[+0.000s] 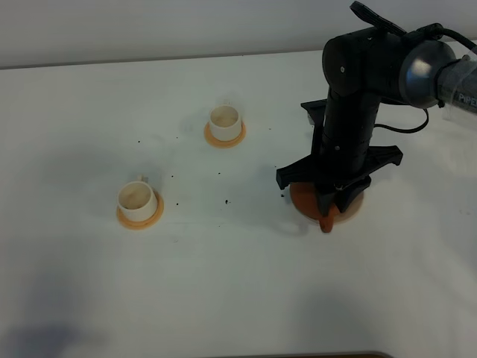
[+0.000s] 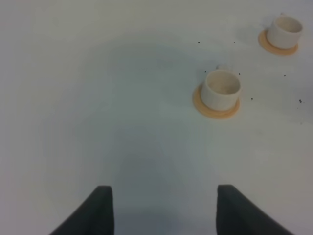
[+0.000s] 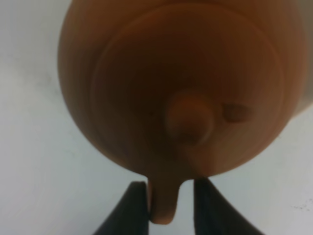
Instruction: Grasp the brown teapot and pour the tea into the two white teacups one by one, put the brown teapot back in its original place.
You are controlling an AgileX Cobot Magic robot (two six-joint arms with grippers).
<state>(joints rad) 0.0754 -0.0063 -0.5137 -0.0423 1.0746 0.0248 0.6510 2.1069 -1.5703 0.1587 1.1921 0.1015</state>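
Exterior high view showed the squat reddish-brown clay teapot (image 1: pixel 302 200) sitting on the flat round pale beige disc (image 1: pixel 356 208) at the right of the white table (image 1: pixel 238 291); the black right gripper (image 1: pixel 332 195) hung straight down over it, covering most of the pot; two small white cylindrical teacups, one nearer (image 1: pixel 138 197) and one farther (image 1: pixel 224 119), stood well apart on round orange coasters to the left. Right wrist view looked down on the knobbed lid (image 3: pixel 188 120); the dark fingers (image 3: pixel 132 210) stood either side of the loop handle (image 3: pixel 164 200), one against it, the other a sliver off, so narrowly spread, not pinching. Left wrist view showed the left gripper (image 2: pixel 164 210) half open over bare table, clasping nothing, the cups beyond it.
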